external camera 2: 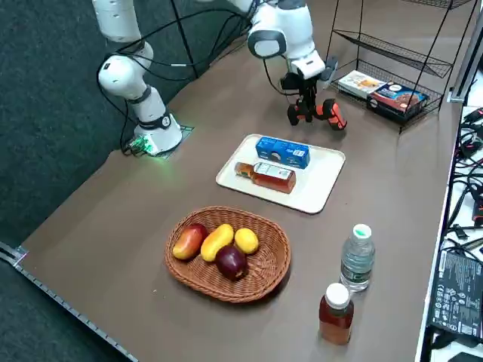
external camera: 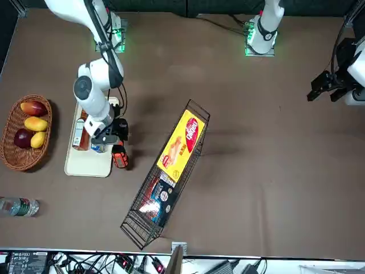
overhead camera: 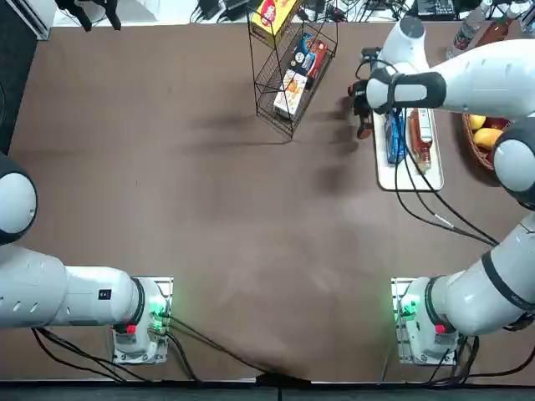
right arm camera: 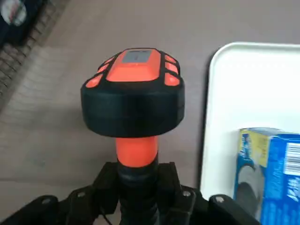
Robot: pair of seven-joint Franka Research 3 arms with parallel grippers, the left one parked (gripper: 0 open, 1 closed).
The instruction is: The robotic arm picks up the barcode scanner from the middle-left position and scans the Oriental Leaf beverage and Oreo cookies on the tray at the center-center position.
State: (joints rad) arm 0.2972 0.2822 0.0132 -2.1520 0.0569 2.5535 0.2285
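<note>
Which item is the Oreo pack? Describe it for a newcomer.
Find the white tray beside the wicker basket. Two things lie on it, side by side. The Oreo cookies are the blue box, unlike the reddish-brown tea bottle.

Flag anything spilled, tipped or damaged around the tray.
Nothing looks spilled or damaged. The tea bottle lies on its side beside the blue Oreo pack on the tray, seemingly laid down deliberately. The right gripper holds the scanner beside the tray.
</note>
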